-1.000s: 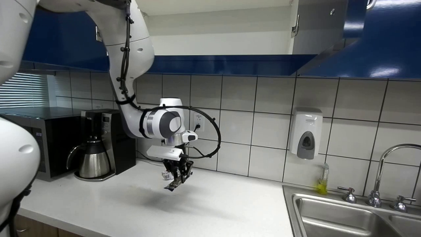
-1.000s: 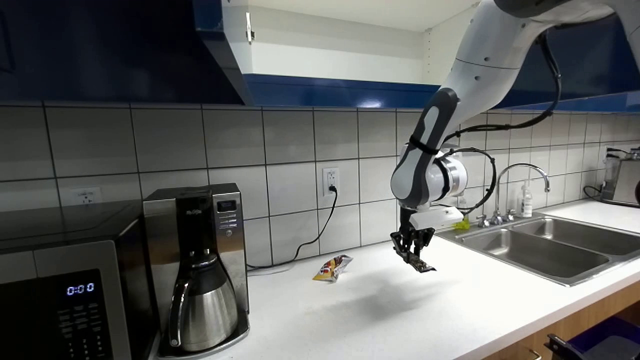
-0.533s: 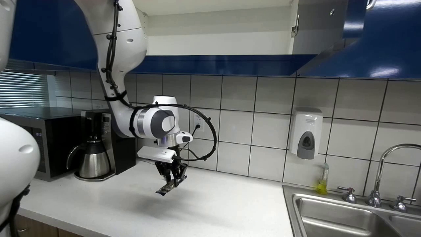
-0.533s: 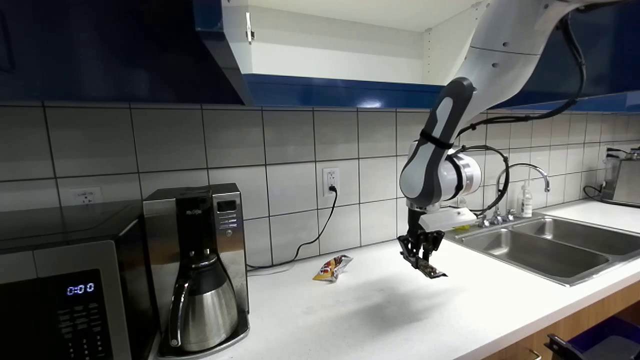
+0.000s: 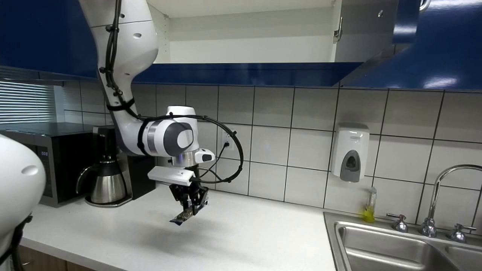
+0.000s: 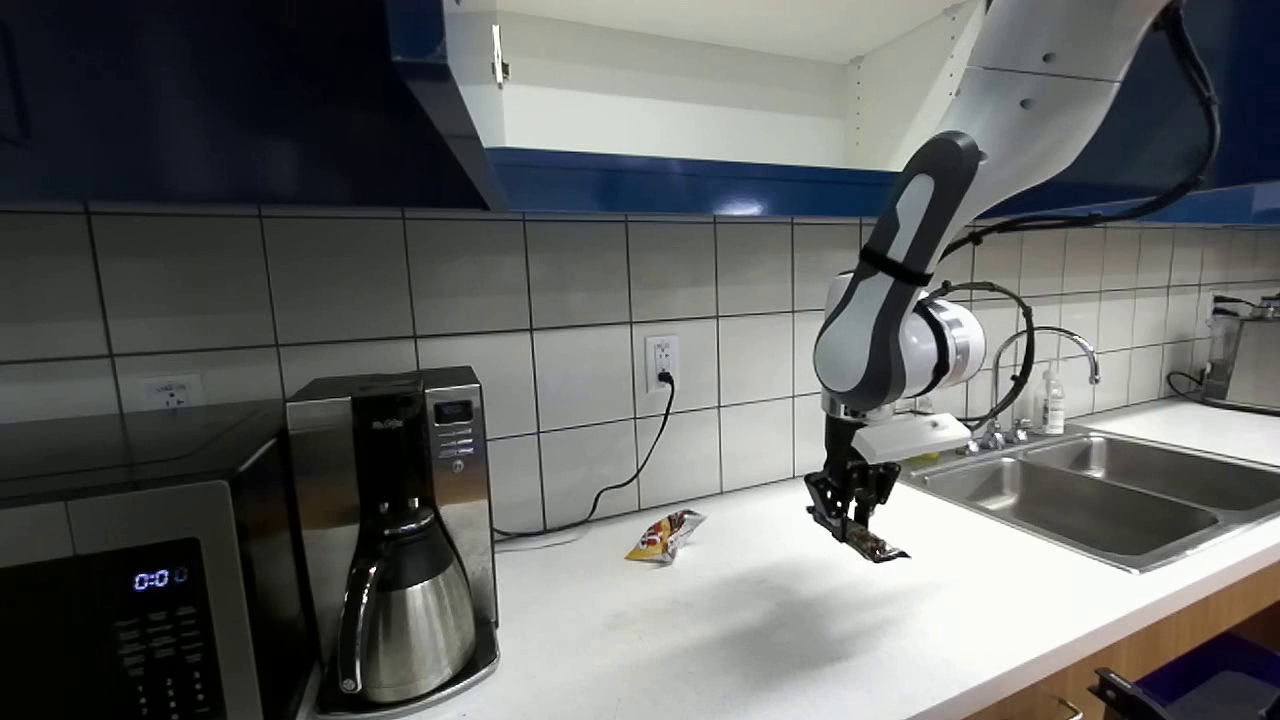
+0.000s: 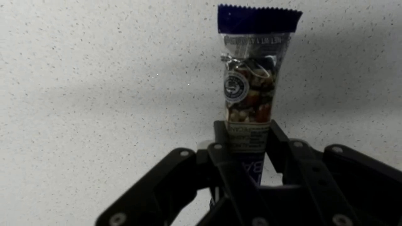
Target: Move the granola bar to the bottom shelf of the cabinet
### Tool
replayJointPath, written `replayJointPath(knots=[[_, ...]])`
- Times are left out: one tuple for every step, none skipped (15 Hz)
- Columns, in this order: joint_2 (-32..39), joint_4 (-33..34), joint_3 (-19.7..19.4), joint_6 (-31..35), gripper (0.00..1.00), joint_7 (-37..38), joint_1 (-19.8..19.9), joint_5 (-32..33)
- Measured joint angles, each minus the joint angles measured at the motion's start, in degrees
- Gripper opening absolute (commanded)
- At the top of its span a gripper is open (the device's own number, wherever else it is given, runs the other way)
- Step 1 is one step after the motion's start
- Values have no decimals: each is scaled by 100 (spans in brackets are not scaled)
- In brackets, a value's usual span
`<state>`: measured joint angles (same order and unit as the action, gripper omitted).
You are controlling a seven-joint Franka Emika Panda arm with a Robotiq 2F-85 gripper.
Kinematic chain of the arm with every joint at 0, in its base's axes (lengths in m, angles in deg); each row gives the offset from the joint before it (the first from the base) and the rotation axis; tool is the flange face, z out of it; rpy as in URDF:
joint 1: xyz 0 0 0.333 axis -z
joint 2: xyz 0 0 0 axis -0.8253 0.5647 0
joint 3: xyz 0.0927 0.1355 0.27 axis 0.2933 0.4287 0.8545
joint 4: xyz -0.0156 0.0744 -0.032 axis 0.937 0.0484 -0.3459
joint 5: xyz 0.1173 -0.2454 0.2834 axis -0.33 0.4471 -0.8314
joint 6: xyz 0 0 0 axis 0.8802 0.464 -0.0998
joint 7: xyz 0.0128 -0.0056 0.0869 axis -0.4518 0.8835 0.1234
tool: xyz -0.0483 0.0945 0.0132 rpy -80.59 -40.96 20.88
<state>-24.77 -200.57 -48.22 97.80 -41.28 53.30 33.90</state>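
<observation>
Bar (image 7: 251,91) farther fr. wall (image 6: 580,370), outside cab. (image 6: 650,181)

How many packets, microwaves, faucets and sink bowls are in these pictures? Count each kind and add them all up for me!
Packets: 2 (granola bar, crumpled bag)
Microwaves: 1
Faucets: 1
Sink bowls: 2
Total: 6

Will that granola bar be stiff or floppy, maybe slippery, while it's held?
Probably stiff: the granola bar looks straight where it juts beyond the end effector. Its flat blue end may flex. The glossy wrapper could be slippery.
</observation>
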Motion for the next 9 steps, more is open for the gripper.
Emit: replayJointPath(knots=[[-75, -44, 0, -3, 9, 0, 0, 31], [-153, -87, 1, -9, 9, 0, 0, 45], [-234, -128, 3, -19, 9, 0, 0, 51], [-314, -168, 4, -31, 9, 0, 0, 57], [-392, -202, 6, -55, 9, 0, 0, 62], [-476, -234, 7, -95, 9, 0, 0, 64], [-560, -259, 7, -153, 9, 0, 0, 66], [-651, -276, 7, -234, 9, 0, 0, 68], [-742, -285, 7, -322, 9, 0, 0, 74]])
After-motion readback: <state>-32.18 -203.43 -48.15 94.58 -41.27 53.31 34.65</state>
